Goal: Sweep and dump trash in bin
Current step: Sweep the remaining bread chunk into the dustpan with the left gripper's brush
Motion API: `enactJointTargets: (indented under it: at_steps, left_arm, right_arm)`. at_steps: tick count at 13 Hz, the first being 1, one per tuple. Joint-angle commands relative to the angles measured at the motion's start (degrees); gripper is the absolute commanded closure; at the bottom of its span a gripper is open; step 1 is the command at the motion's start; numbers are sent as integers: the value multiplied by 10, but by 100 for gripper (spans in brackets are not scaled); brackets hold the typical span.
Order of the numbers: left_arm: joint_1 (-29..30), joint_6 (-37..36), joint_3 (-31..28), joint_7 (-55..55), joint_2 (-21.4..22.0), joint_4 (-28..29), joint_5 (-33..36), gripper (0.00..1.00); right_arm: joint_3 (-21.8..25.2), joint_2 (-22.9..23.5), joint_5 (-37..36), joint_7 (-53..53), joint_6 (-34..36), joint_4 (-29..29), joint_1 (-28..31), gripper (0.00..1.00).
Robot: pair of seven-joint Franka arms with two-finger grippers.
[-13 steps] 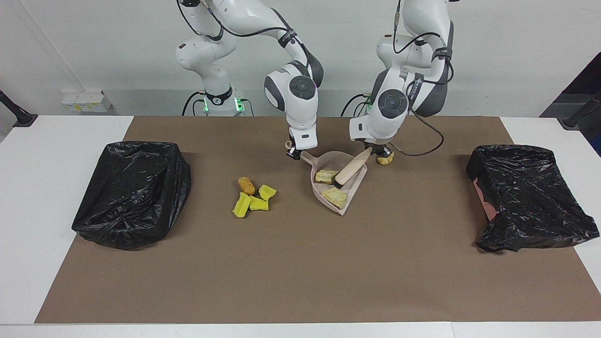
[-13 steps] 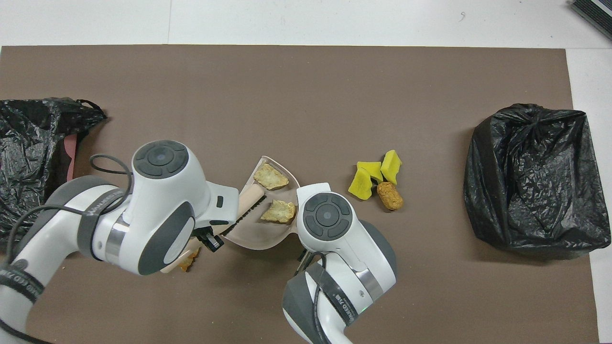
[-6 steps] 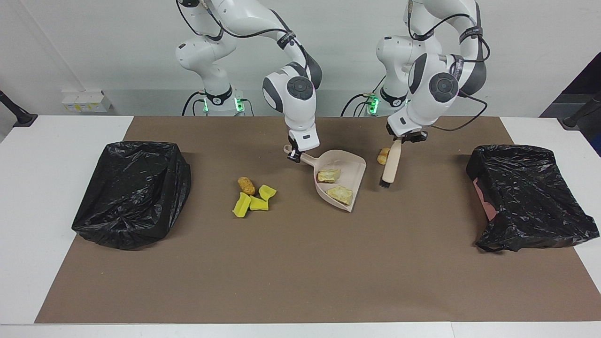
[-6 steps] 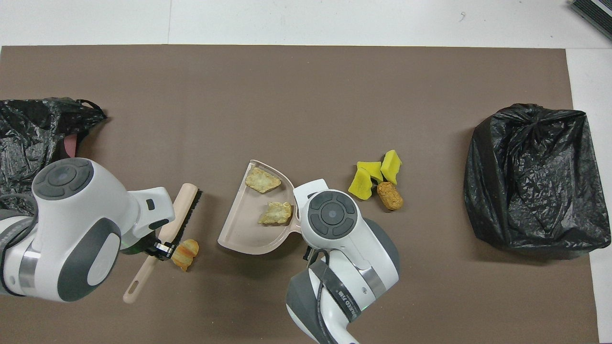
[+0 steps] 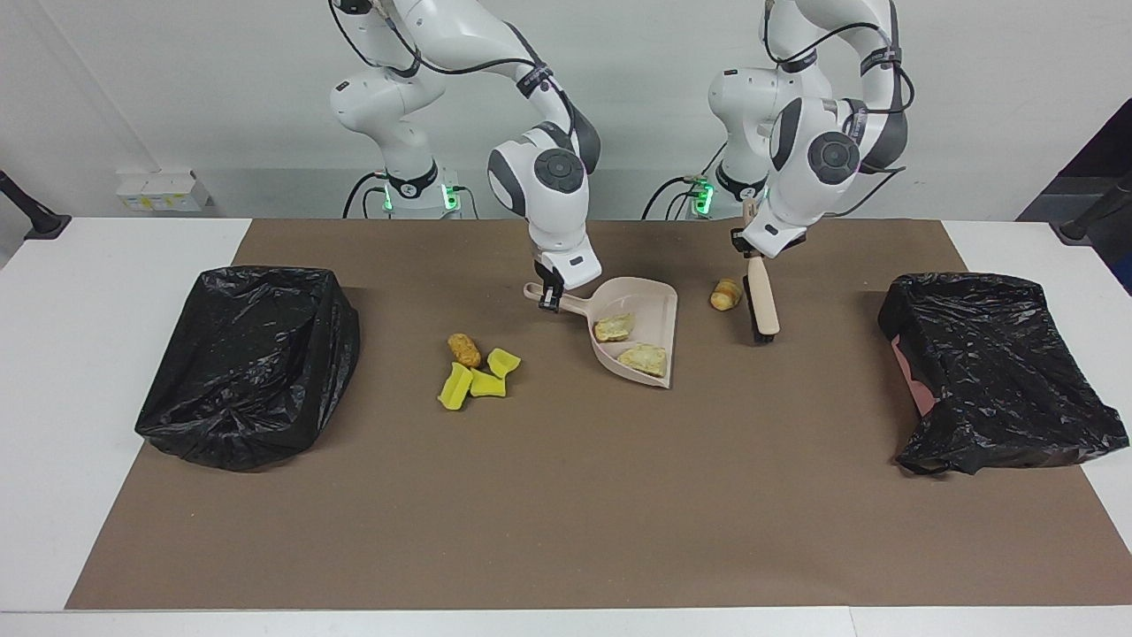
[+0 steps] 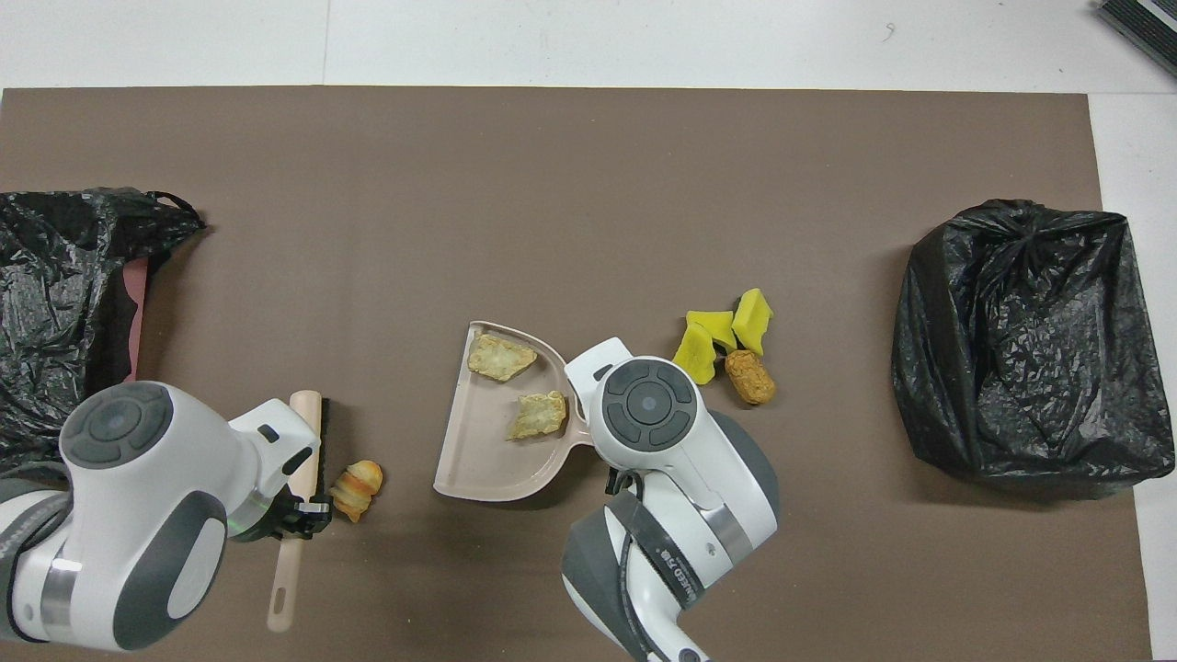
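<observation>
- The right claw (image 5: 550, 299), clamped on the handle of the beige dustpan (image 5: 650, 333), has turned the pan since half a second ago: its open mouth now runs nearly square to the desk's long edges, and the pan has drawn a little toward the robots' edge.
- The left claw (image 5: 757, 257), closed around the handle of the beige brush (image 5: 761, 303), has swung the brush closer to upright; the black bristles now rest on the desk toward the left arm's end, with the handle tip pointing toward the robots.
- Trash count: seven pieces, none in a bin.
- Two pale bread chunks (image 5: 615, 327) lie inside the dustpan, one nearer the handle, one near the mouth.
- A golden croissant-like pastry (image 5: 725, 294) sits on the brown mat (image 5: 566, 531) just beside the brush, between brush and dustpan; it lies where it did before.
- Three bright yellow sponge pieces (image 5: 478, 379) are bunched together near the desk's middle, toward the right arm's end from the dustpan; they too have stayed in place.
- One orange-brown nugget (image 5: 463, 349) touches that bunch on the side nearer the robots.
- Two bins lined with black bags: one bin (image 5: 252, 363) near the right arm's end of the desk, the other bin (image 5: 990, 367) near the left arm's end, both well apart from the trash.
</observation>
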State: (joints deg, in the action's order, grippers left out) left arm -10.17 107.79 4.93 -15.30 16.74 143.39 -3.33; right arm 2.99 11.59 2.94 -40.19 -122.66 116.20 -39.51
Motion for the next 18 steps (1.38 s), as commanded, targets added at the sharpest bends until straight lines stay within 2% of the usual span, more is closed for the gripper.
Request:
enactJointTargets:
  at_steps: [1, 2, 6, 9, 13, 16, 18]
  left_arm:
    - [-24, 50, 3, -76, 37, 54, -25, 100]
    - [-33, 69, 3, -82, 33, 62, -32, 100]
    - [-79, 166, 3, -65, -31, 54, -98, 100]
    - [-136, 227, 4, -55, -97, 3, -157, 100]
    - [-184, 222, 5, -51, -144, -86, -198, 100]
    - [-191, 215, 5, -53, -152, -114, -221, 100]
    - [-179, 179, -1, -54, -145, -143, -222, 100]
  right_arm:
    - [-3, -3, -13, -12, -7, 10, 6, 100]
    - [-3, -3, -13, -9, -7, 10, 6, 100]
    - [-3, -4, -13, -8, -7, 10, 6, 100]
    - [-3, -4, -13, -8, -7, 10, 5, 100]
    - [-3, -5, -13, -7, -7, 13, 5, 100]
    - [-3, -5, -13, -5, -7, 13, 5, 100]
    - [-3, -5, -13, -5, -7, 13, 5, 100]
